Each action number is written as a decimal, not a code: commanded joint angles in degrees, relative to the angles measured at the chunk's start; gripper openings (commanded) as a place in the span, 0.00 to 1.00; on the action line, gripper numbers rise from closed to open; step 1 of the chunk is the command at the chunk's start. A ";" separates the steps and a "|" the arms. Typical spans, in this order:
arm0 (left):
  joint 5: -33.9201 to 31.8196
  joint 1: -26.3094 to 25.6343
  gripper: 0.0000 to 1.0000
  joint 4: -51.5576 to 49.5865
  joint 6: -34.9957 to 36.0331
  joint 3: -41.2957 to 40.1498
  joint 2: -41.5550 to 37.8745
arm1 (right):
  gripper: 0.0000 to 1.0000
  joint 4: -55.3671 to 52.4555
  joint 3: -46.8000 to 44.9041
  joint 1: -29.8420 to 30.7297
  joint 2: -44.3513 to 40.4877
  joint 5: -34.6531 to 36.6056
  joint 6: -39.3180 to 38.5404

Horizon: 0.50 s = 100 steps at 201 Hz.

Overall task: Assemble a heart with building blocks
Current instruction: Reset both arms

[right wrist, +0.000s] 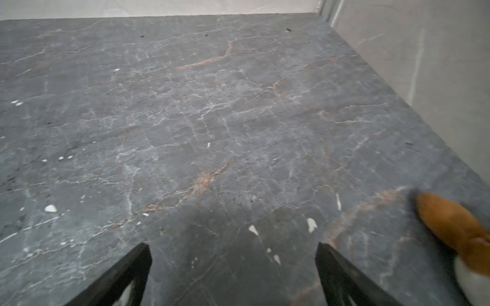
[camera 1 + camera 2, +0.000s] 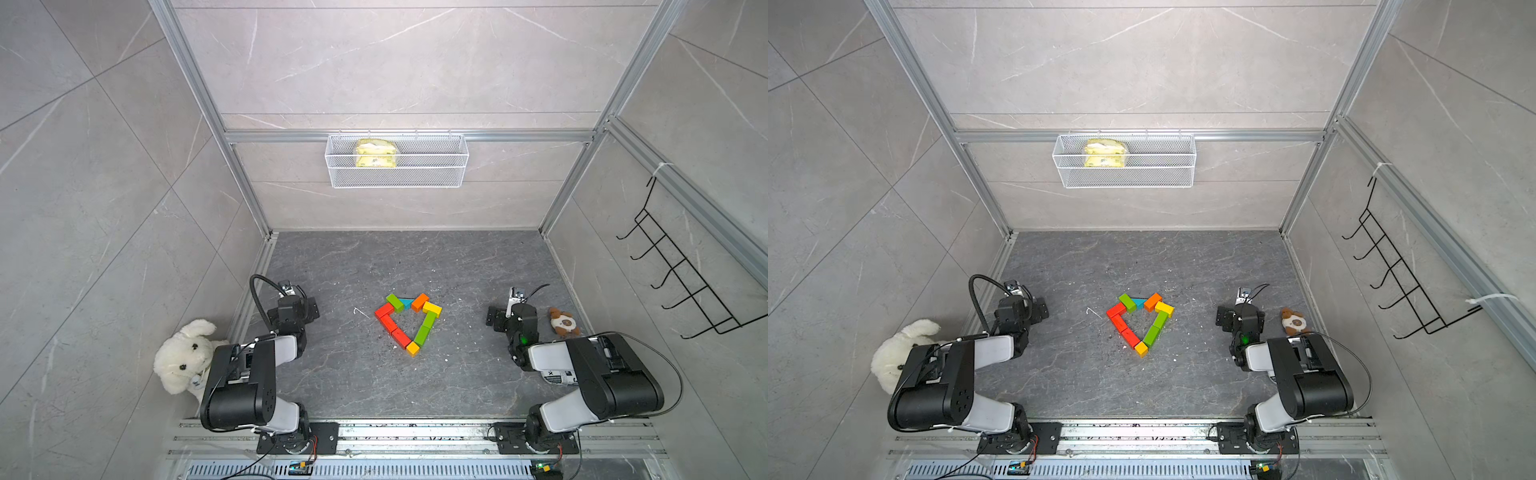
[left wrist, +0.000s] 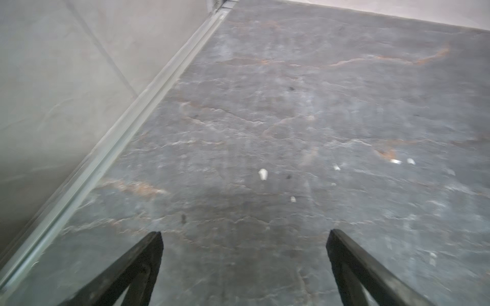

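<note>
The building blocks lie together on the dark floor as a hollow heart in both top views. A teal triangle (image 2: pixel 406 301) (image 2: pixel 1139 301) sits at its notch between a green block (image 2: pixel 394 302) and an orange block (image 2: pixel 419 301). Red bars (image 2: pixel 390 323) form one side. A yellow block (image 2: pixel 432 308) and green bars (image 2: pixel 424 328) form the other. An orange-yellow cube (image 2: pixel 413 348) (image 2: pixel 1141 348) marks the point. My left arm (image 2: pixel 291 311) and right arm (image 2: pixel 517 318) stand well apart from the heart, one on each side. The left gripper (image 3: pixel 244 233) and the right gripper (image 1: pixel 233 246) are open over bare floor.
A white plush dog (image 2: pixel 183 357) sits by the left arm's base. A small brown plush (image 2: pixel 563 322) (image 1: pixel 450 225) lies just right of the right gripper. A wire basket (image 2: pixel 397 178) and a black hook rack (image 2: pixel 681 270) hang on the walls. A metal rail (image 2: pixel 415 432) runs along the front.
</note>
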 commanded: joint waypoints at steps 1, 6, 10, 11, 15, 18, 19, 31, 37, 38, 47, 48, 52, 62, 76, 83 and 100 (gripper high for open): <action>7.07 -0.06 1.00 9.76 3.98 -1.91 0.92 | 1.00 10.52 1.18 -0.21 0.47 -5.30 -3.01; 7.00 -0.04 1.00 9.73 4.02 -1.71 0.78 | 1.00 8.49 1.54 -0.16 -0.07 -5.37 -3.02; 6.76 -0.04 1.00 12.22 4.24 -2.15 1.54 | 1.00 7.96 1.62 -0.17 -0.29 -5.42 -3.14; 6.72 -0.04 1.00 12.64 4.28 -2.24 1.69 | 1.00 7.99 1.67 -0.16 -0.26 -5.39 -3.12; 6.81 -0.04 1.00 12.86 4.29 -2.37 1.79 | 1.00 8.72 1.56 -0.18 -0.05 -5.24 -3.18; 6.83 -0.04 1.00 11.83 4.18 -2.26 1.47 | 1.00 9.45 1.42 -0.07 0.21 -4.95 -3.17; 6.85 -0.04 1.00 11.30 4.13 -2.16 1.30 | 1.00 9.62 1.39 0.02 0.26 -4.89 -3.19; 6.11 -0.12 1.00 11.65 4.20 -2.30 1.07 | 1.00 9.07 1.53 0.45 0.12 -3.99 -3.27; 5.97 -0.13 1.00 11.73 4.24 -2.36 1.10 | 1.00 9.69 1.32 0.38 0.17 -4.03 -3.21; 5.97 -0.13 1.00 11.61 4.24 -2.35 1.03 | 1.00 9.70 1.29 0.38 0.19 -4.03 -3.20; 6.27 -0.16 1.00 11.01 4.09 -2.24 0.75 | 1.00 9.56 1.30 0.42 0.13 -4.03 -3.27; 6.26 -0.19 1.00 11.11 4.12 -2.33 0.77 | 1.00 9.59 1.33 0.44 0.12 -4.03 -3.23; 6.11 -0.14 1.00 11.56 4.22 -2.36 0.89 | 1.00 9.60 1.28 0.44 0.12 -3.98 -3.28; 6.20 -0.19 1.00 11.09 4.16 -2.33 0.84 | 1.00 9.60 1.35 0.40 0.12 -3.99 -3.30; 6.01 -0.21 1.00 11.30 4.40 -2.38 0.92 | 1.00 9.56 1.29 0.40 0.12 -4.03 -3.30; 5.98 -0.30 1.00 11.12 4.42 -2.34 0.85 | 1.00 9.53 1.36 0.39 0.12 -4.03 -3.36; 5.98 -0.31 1.00 11.22 4.37 -2.27 0.88 | 1.00 9.59 1.36 0.36 0.12 -4.03 -3.29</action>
